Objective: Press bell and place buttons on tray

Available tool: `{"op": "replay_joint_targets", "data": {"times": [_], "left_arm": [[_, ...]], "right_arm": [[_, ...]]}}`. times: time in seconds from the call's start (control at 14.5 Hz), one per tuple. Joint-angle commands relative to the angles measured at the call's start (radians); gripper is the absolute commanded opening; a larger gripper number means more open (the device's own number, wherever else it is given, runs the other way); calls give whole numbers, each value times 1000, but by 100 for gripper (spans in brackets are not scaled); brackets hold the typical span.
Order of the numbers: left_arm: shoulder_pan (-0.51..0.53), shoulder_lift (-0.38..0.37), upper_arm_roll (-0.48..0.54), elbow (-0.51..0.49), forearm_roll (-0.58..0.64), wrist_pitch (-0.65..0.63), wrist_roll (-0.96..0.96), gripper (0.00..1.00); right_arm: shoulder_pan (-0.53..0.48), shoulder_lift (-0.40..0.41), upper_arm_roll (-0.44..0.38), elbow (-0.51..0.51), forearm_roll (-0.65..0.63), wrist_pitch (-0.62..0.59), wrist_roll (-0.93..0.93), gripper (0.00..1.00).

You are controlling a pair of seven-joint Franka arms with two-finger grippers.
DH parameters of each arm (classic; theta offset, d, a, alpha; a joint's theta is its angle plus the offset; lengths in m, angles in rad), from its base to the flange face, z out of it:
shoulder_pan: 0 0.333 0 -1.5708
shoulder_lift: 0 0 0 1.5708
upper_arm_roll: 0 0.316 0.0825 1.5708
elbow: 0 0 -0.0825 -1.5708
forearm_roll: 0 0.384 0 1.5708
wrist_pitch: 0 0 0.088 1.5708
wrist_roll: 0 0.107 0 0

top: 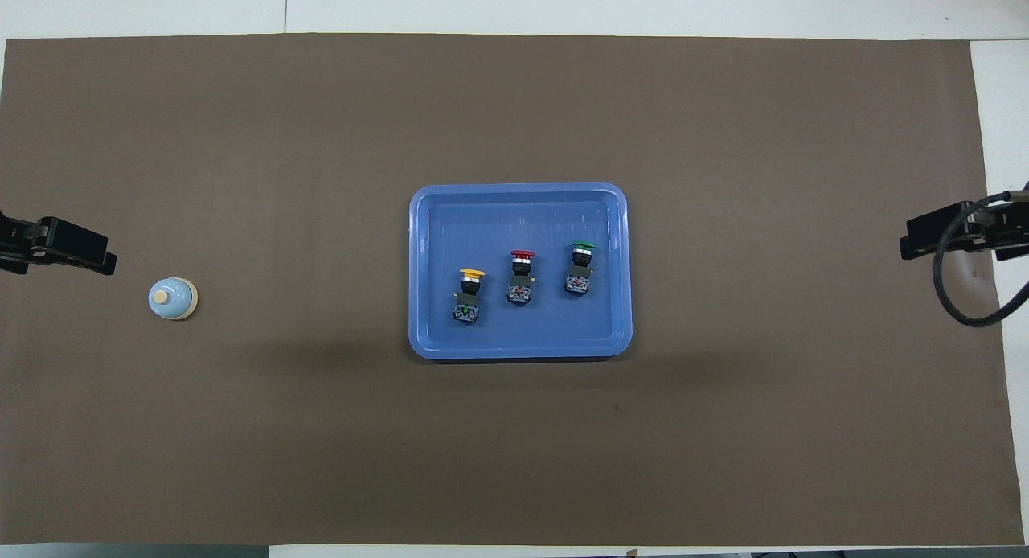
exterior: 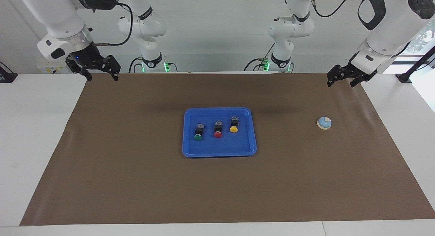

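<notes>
Facing view: all three buttons (exterior: 217, 130) lie in the tray (exterior: 186, 151), long axes running toward the robots, caps pointing away. The bell (exterior: 324, 123) sits toward the left arm's end. The left gripper (exterior: 341, 79) and right gripper (exterior: 98, 72) hover empty, seemingly open. A careless press could skid the bell.

No text, label, brand, number or sign can be read. The right arm (exterior: 61, 15) carries faint lettering on its dark upper band, too small to make out.
</notes>
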Motion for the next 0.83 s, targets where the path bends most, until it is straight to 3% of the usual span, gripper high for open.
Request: {"op": "replay_joint_targets", "data": {"times": [0.0, 0.76], "left_arm": [[-5, -12, 7, -1, -17, -15, -7, 100], [-5, -12, 7, -3, -17, -15, -7, 100]], "right_arm": [[-6, -22, 2, -38, -16, 28, -28, 100], [-3, -31, 4, -66, -44, 46, -32, 100]]}}
